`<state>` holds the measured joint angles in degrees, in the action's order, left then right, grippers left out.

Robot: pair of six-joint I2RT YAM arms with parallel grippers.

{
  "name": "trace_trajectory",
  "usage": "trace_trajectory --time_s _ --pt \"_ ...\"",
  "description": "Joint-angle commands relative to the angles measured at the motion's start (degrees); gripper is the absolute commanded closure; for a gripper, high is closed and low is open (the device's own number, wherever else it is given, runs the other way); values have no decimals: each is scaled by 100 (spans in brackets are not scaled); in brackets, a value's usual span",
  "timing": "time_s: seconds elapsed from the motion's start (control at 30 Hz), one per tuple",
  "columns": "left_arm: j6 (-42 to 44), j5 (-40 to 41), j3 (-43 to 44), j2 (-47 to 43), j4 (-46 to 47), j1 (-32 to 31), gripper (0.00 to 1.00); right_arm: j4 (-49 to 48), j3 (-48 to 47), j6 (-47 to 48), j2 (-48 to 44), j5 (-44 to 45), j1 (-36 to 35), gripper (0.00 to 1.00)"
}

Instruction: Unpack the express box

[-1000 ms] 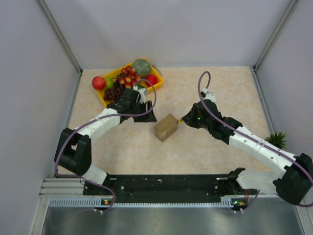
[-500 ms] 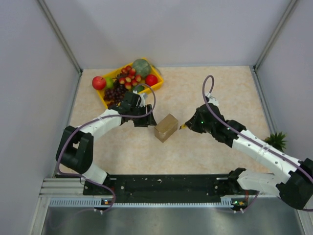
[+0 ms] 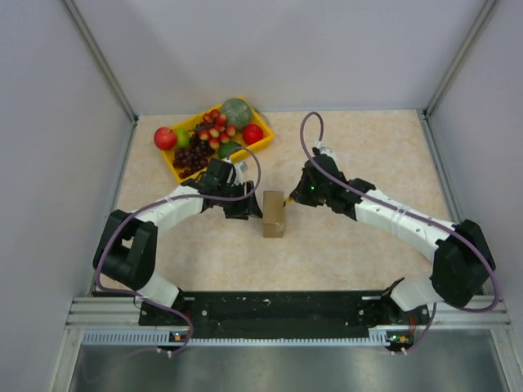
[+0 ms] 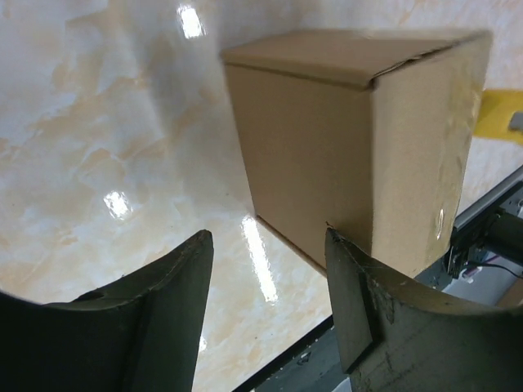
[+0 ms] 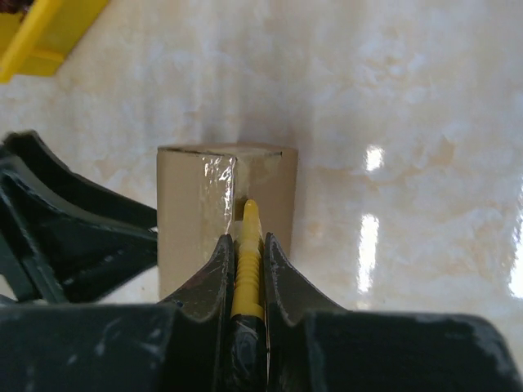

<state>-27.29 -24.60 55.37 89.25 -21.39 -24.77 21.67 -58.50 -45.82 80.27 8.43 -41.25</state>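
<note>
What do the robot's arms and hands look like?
The left arm and right arm are white tubes with chunky black joints. A thin purple cable loops along each one. The left hand and right hand are black, each with two curved fingers that look a bit scuffed.

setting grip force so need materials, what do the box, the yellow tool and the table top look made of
The express box: plain brown cardboard, matte, folded flap edge, shiny clear tape strip. The yellow tool: likely moulded plastic, ridged. The table top: glossy marble-patterned surface mirroring lights; stone or laminate, unclear.
</note>
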Motion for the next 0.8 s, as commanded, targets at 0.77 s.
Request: trace_trajectory --time_s 0.77 --pt "338 1335 -573 -2115 766 17 24 285 -779 1339 -950 -629 -67 100"
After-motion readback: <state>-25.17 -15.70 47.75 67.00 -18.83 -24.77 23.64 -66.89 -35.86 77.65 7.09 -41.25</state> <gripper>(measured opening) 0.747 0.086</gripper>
